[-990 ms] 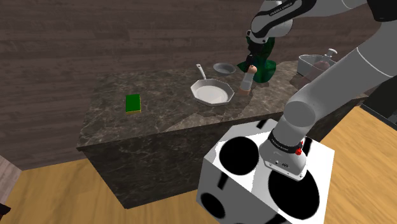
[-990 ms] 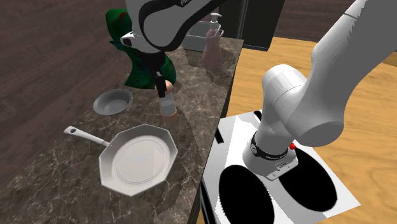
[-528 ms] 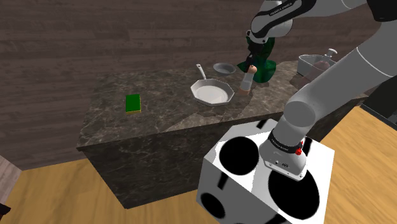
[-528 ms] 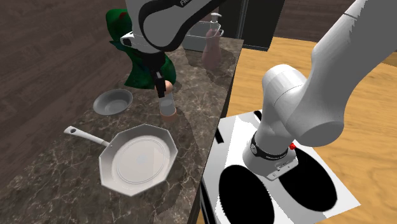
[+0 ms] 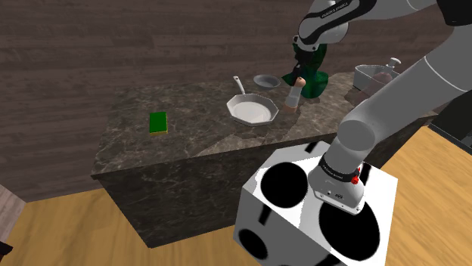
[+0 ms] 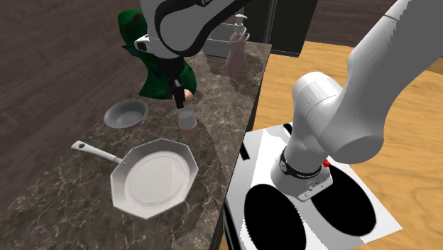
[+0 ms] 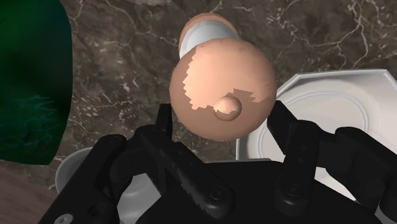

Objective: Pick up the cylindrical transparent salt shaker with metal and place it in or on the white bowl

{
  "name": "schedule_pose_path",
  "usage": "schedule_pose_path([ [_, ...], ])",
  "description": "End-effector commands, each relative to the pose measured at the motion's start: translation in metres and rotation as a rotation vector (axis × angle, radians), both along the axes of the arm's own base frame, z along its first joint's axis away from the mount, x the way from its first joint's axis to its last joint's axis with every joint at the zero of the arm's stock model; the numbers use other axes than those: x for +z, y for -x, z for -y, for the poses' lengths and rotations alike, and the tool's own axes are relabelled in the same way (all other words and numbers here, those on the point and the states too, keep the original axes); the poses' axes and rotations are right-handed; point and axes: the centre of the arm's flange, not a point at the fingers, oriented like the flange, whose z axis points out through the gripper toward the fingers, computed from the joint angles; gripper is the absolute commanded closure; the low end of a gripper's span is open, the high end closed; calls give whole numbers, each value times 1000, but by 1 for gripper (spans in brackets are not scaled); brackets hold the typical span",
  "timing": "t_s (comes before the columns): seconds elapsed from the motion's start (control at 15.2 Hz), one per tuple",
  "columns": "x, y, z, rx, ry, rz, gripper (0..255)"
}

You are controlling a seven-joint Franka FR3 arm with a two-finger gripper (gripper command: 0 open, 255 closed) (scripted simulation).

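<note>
The salt shaker [image 6: 187, 116] stands upright on the dark marble counter, with a pale clear body, a tan base and a rounded tan cap [image 7: 222, 89]. My black gripper [image 7: 222, 119] comes down from above and is shut on that cap, one finger on each side. The shoulder view has the shaker [image 5: 291, 98] under the gripper [image 5: 299, 77]. The small white bowl [image 6: 126, 113] sits a short way off on the second exterior view's left, between the shaker and the wall. The bowl [image 5: 266, 80] holds nothing.
An eight-sided white pan [image 6: 155, 176] with a handle lies close to the shaker. A dark green object [image 6: 145, 67] stands right behind the gripper. Near the counter's end are a bin and a soap bottle [image 6: 236, 46]. A green sponge [image 5: 157, 122] lies far along the counter.
</note>
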Motion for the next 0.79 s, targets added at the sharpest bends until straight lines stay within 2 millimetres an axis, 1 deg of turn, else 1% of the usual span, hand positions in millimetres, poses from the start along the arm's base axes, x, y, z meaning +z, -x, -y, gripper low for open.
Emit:
schedule_pose_path([
  [0.0,8,0,0,0,0,-1,255],
  [0.73,66,0,0,0,0,-1,255],
])
